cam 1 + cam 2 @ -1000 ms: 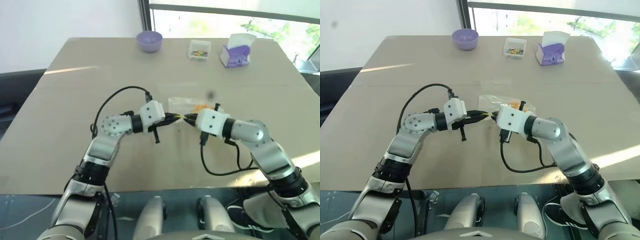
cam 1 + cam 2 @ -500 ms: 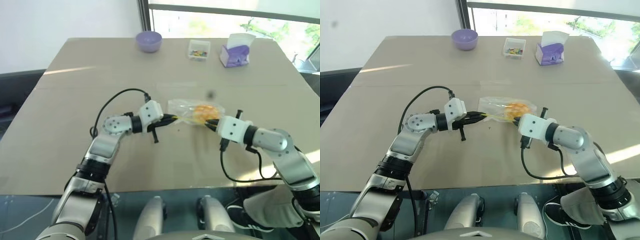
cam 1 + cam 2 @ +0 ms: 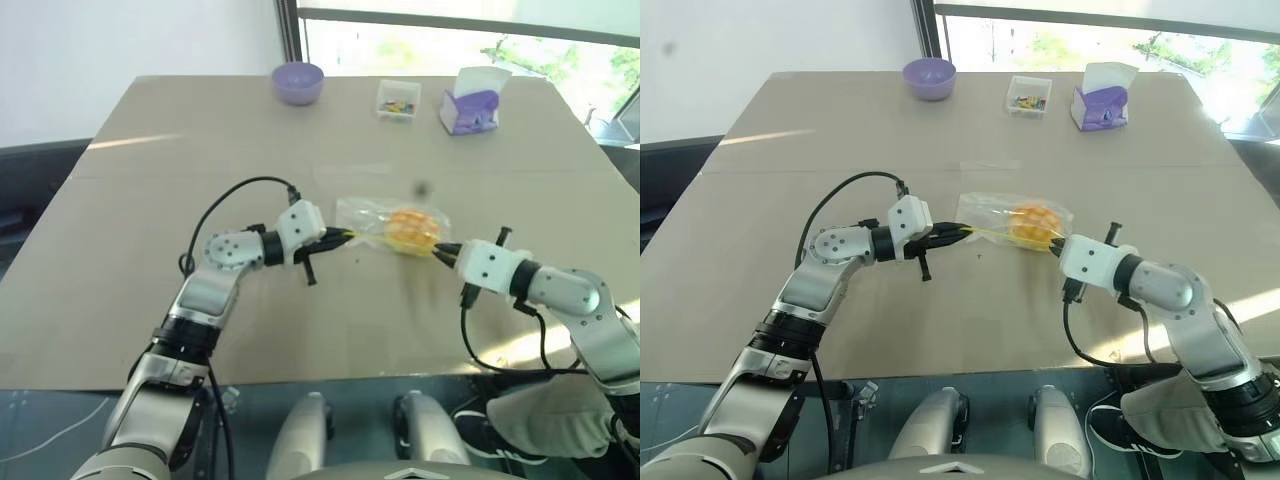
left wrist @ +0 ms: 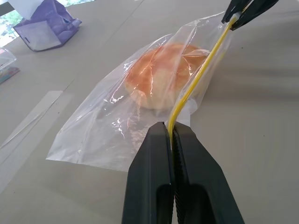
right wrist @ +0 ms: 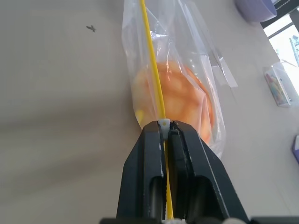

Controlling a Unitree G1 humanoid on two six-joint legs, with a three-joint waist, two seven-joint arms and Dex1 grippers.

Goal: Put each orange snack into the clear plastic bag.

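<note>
While both pincers—left [image 4: 172, 135], right [image 5: 164, 127]—clamp the clear plastic bag's [image 4: 112, 126] seal edge, open table [image 3: 150, 180] surrounds it.

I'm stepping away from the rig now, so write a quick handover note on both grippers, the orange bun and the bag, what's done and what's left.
Left gripper: shut on the yellow seal strip at one end of the clear plastic bag.
Right gripper: shut on the strip's other end; the strip is stretched straight between them.
Orange bun: inside the bag, which lies on the table.
Done: the bun is bagged; I see no other bun out.
Left: probably just check the seal, then let go of the bag.
</note>
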